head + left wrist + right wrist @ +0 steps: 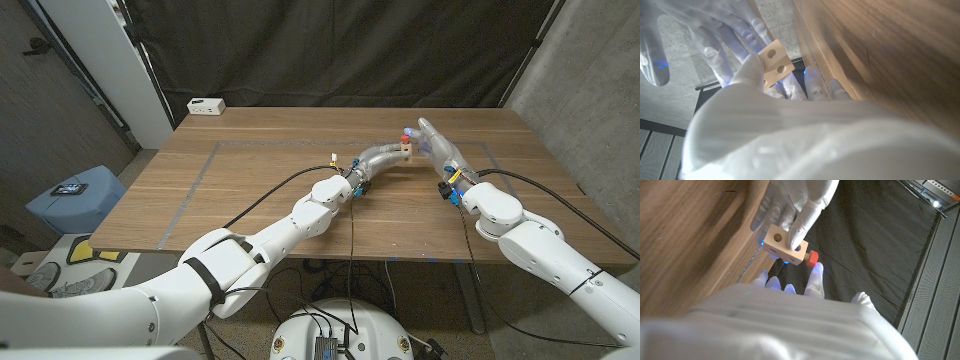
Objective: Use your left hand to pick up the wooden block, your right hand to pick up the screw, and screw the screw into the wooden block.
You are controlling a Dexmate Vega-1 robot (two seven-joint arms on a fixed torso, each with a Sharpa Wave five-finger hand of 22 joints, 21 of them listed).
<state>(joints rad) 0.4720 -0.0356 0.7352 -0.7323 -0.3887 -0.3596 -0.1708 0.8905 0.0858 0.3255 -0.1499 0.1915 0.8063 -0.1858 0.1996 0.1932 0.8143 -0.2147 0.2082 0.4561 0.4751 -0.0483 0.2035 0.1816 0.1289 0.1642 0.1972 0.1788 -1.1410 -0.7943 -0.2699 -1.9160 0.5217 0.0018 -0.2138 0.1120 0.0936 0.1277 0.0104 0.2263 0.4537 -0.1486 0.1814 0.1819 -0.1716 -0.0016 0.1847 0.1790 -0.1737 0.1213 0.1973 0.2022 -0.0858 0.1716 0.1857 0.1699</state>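
Above the table's (pixel 300 190) far middle, toward 1 o'clock in the head view, both hands are meeting. The left hand (pixel 378 160) is gripping the block (pixel 408 150), holding it up off the wood; in the right wrist view its fingers (pixel 805 217) are wrapping over the block's side face beside an open hole. The screw (pixel 811 258) is sitting with its red head on the top face of the block, so its long axis is running straight up out of that face. That hand is lying just beside the block, at about 3 o'clock of it, with one fingertip (pixel 818 271) touching or nearly touching the red head. The right hand is not pinching the screw, only reaching toward it; its other fingers are looking spread. My judgement: turning depends on the right fingers closing around the head in line with that axis, while the left is keeping the block steady.
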